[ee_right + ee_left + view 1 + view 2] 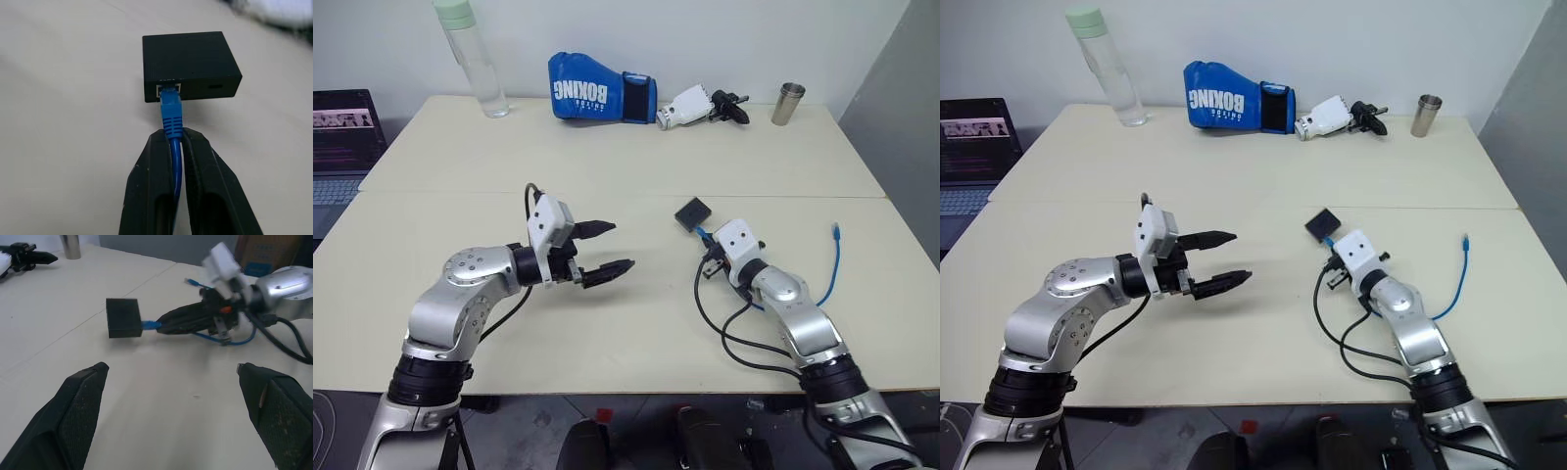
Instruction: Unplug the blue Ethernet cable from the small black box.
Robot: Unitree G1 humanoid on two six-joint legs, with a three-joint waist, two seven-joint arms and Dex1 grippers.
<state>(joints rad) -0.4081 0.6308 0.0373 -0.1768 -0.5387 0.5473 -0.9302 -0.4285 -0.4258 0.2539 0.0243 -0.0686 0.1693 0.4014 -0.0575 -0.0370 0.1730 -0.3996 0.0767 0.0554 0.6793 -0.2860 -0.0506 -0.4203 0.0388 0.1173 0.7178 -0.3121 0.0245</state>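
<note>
Over the right half of the worktop (pixel 607 166), the plug is still seated and the right gripper (pixel 176 142) has it by the cord.

Its fingers (pixel 146 186) are clenched on the blue Ethernet cable (pixel 171 110) just behind the plug's boot, close enough that a straight pull away from the port should draw the plug out rather than bend the cord. The small black box (pixel 692 212) hangs in the air just beyond the fingertips, with nothing pinning it, so it may come along with the pull. The cable's free end (pixel 835 231) trails off to the far right. The left gripper (pixel 597 250) hovers well to the left, fingers (pixel 78 406) spread wide and grasping nothing, aimed toward the box as if to steady it.
</note>
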